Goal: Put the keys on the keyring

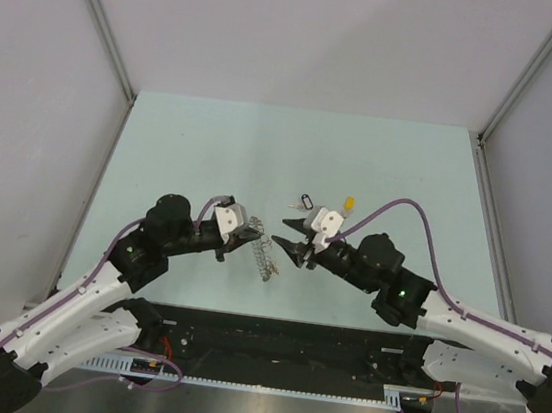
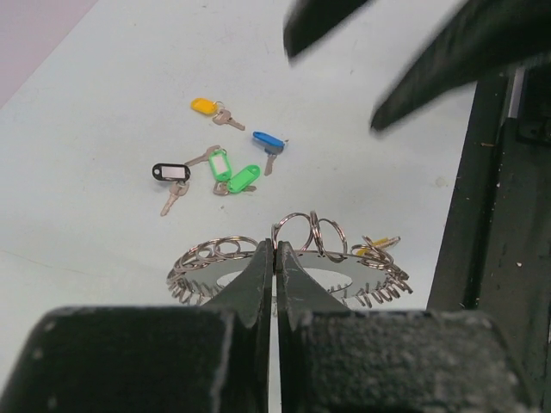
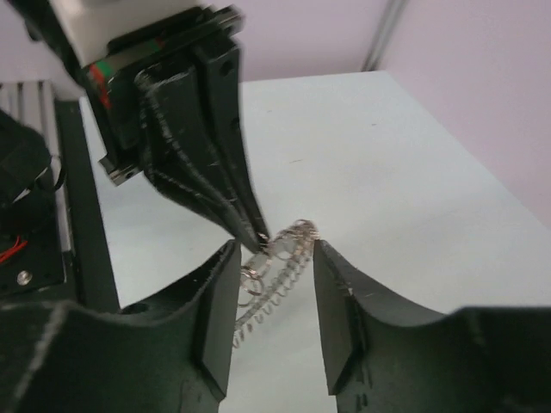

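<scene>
The keyring (image 2: 349,277), a large silver ring hung with many small split rings, is held tilted off the table; it also shows in the top view (image 1: 267,258) and the right wrist view (image 3: 267,288). My left gripper (image 2: 275,251) is shut on its upper rim (image 1: 250,236). My right gripper (image 3: 274,251) is open, its fingers short of the ring, not touching (image 1: 289,240) it. Loose keys lie beyond: yellow (image 2: 204,106), blue (image 2: 268,139), two green (image 2: 220,163), black (image 2: 170,172). A yellowish tag (image 2: 379,243) sits at the ring's right rim.
The pale green table (image 1: 213,148) is walled by grey panels on three sides. A black rail (image 1: 269,342) with cables runs along the near edge. In the top view only the black key (image 1: 304,202) and yellow key (image 1: 349,203) show past the right gripper.
</scene>
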You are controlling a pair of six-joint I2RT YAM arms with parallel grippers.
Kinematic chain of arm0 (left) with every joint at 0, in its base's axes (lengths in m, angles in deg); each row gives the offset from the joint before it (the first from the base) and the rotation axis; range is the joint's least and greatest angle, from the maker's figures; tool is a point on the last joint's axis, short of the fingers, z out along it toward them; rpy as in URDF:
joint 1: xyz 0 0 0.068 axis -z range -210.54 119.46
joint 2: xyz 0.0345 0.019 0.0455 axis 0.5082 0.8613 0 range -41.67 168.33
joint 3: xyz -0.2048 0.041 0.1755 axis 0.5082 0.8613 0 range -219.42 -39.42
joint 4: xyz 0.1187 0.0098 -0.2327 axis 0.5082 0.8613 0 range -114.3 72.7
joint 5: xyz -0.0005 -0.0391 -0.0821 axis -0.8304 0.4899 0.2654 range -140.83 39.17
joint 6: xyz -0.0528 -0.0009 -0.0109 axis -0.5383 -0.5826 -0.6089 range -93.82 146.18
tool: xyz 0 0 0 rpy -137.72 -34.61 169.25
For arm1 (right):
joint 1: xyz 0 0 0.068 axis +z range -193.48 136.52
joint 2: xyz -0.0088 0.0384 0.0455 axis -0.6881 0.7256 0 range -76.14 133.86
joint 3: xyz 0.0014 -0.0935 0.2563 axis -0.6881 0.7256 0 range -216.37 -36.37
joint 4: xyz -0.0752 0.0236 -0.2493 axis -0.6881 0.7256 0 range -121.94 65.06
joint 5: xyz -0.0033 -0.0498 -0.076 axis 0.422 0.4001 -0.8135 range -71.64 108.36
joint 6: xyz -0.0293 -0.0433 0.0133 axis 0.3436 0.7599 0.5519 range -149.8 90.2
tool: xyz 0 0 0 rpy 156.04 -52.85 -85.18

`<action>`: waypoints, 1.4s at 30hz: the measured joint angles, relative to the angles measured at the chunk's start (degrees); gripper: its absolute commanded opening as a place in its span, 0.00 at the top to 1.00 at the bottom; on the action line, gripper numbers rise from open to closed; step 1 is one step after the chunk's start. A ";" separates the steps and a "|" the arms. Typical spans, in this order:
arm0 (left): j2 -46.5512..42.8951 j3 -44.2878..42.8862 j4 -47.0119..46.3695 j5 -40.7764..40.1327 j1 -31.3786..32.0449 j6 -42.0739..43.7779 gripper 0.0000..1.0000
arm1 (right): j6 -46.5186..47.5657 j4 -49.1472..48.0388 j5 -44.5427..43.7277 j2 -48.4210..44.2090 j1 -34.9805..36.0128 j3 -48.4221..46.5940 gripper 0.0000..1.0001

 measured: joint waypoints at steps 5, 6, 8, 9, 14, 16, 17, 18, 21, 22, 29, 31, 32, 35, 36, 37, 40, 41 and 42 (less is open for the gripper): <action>-1.01 0.00 -0.55 0.02 0.00 -0.39 1.00 | -3.89 3.41 -4.76 -6.47 -3.06 -1.18 0.44; -1.14 0.00 -0.59 0.02 0.00 -0.44 1.00 | -4.96 4.22 -5.49 -7.10 -4.33 -1.27 0.44; -1.40 0.00 -0.61 0.09 0.00 -0.44 1.00 | -7.28 6.45 -6.27 -7.61 -7.41 -1.49 0.43; -1.55 0.00 -0.66 0.11 0.00 -0.42 1.00 | -8.35 7.28 -6.38 -7.56 -8.76 -1.49 0.43; -1.70 0.00 -0.74 0.55 0.00 -0.39 1.00 | -13.94 11.76 -1.57 -5.90 -14.49 -1.49 0.42; -1.70 0.00 -0.76 0.59 0.00 -0.39 1.00 | -15.39 11.76 1.97 -4.44 -14.53 -1.49 0.42; -1.70 0.00 -0.74 0.61 0.00 -0.39 1.00 | -16.17 11.39 4.07 -3.30 -14.53 -1.49 0.42; -1.70 0.00 -0.76 0.61 0.00 -0.39 1.00 | -16.96 11.13 5.68 -2.40 -14.53 -1.49 0.42; -1.70 0.00 -0.76 0.61 0.00 -0.42 1.00 | -20.09 8.68 11.67 0.96 -14.51 -1.49 0.44; -1.68 0.00 -0.76 0.61 0.00 -0.39 1.00 | -21.27 7.82 13.40 1.86 -14.53 -1.49 0.45; -1.29 0.00 -0.74 0.66 0.00 -0.42 1.00 | -26.53 2.25 21.35 6.21 -14.49 -1.92 0.55; -1.20 0.00 -0.76 0.70 0.00 -0.44 1.00 | -27.32 1.51 22.73 7.54 -14.49 -2.73 0.57; -1.20 0.00 -0.76 0.72 0.00 -0.44 1.00 | -27.69 1.11 23.26 8.24 -14.49 -3.15 0.60; -1.18 0.00 -0.76 0.72 0.00 -0.46 1.00 | -28.50 0.42 24.33 9.81 -14.49 -3.93 0.64; -1.20 0.00 -0.76 0.74 0.00 -0.46 1.00 | -28.68 0.15 24.65 10.27 -14.43 -4.00 0.66; -1.18 0.00 -0.76 0.76 0.00 -0.46 1.00 | -28.83 -0.02 24.96 10.73 -14.43 -4.11 0.67; -1.18 0.00 -0.76 0.74 0.00 -0.59 1.00 | -28.92 -0.17 25.51 11.65 -14.38 -4.50 0.82; -1.20 0.00 -0.76 0.74 0.00 -0.63 1.00 | -29.03 -0.17 25.59 11.85 -14.32 -4.61 0.87; -1.20 0.00 -0.76 0.74 0.00 -0.68 1.00 | -28.96 -0.17 25.62 11.87 -14.32 -4.61 0.91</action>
